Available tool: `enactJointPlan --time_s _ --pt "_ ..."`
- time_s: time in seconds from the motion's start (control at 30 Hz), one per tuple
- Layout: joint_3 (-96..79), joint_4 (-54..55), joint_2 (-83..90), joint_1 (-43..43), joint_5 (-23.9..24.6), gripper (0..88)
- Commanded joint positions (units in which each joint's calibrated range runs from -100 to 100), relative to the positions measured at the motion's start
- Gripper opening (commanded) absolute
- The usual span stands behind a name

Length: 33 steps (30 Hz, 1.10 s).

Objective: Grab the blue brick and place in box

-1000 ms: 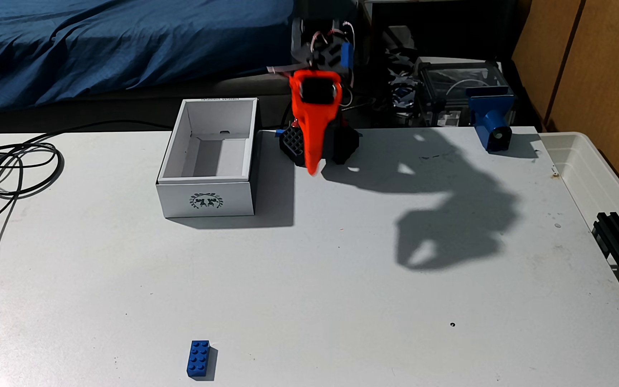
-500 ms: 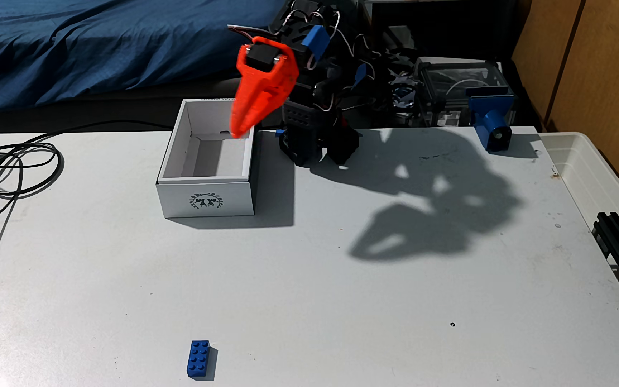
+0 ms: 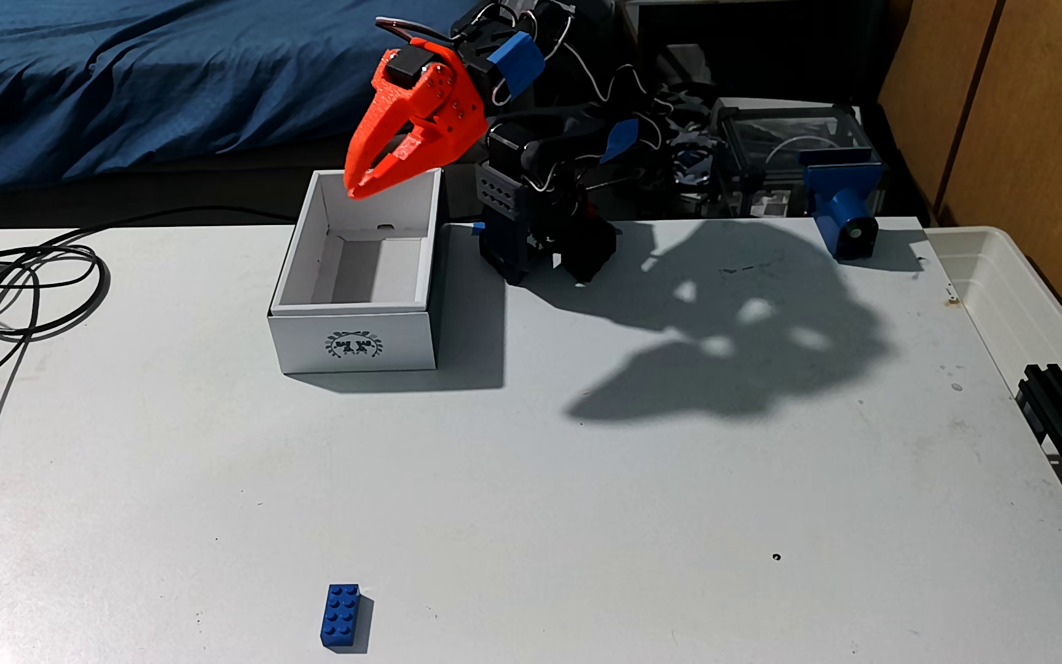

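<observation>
Hanging above the far end of the box (image 3: 353,345), the orange gripper (image 3: 364,186) is seen in the fixed view with its tips nearly together and only a thin gap higher up between the two fingers; nothing is held, so it is judged empty and all but closed. The box is taken as landmark: the black arm (image 3: 541,191) is mounted just beside its right wall, and the blue brick (image 3: 341,616) is laid flat, studs up, well apart from the box on the near side, roughly in line with the printed emblem wall. The grab is therefore judged not yet begun, and a long reach outward over the box and toward the near table (image 3: 643,511) edge is called for. The fingers are best spread wide before the descent is made, and the wrist is best turned so that the brick's long sides are faced by the pads, since the narrow width is more easily spanned. The descent should be made straight down over the brick's middle, because a slanted approach could push so light a piece across the smooth table. The coiled cable (image 3: 37,287), left of the box, is well clear of that path.
</observation>
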State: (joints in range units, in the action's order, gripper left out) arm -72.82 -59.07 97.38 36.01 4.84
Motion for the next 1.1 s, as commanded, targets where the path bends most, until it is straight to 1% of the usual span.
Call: enactJointPlan --time_s 0.0,0.2,0.37,0.5,0.67,0.77,0.9,1.07 --pt "1.39 1.98 -0.51 0.91 1.60 1.6" --pt "-2.87 2.07 -0.43 -0.28 6.44 1.6" --pt "-7.66 2.93 0.42 -7.41 10.44 1.6" --pt "-11.56 6.98 0.42 -9.49 13.28 1.2" --pt "-17.33 14.39 0.42 -9.57 17.07 0.9" --pt "-18.93 16.63 -0.43 -9.57 17.92 1.2" --pt "-19.19 16.46 -0.43 -10.75 17.97 1.2" --pt "-18.48 15.77 -0.51 -11.72 19.81 1.4"
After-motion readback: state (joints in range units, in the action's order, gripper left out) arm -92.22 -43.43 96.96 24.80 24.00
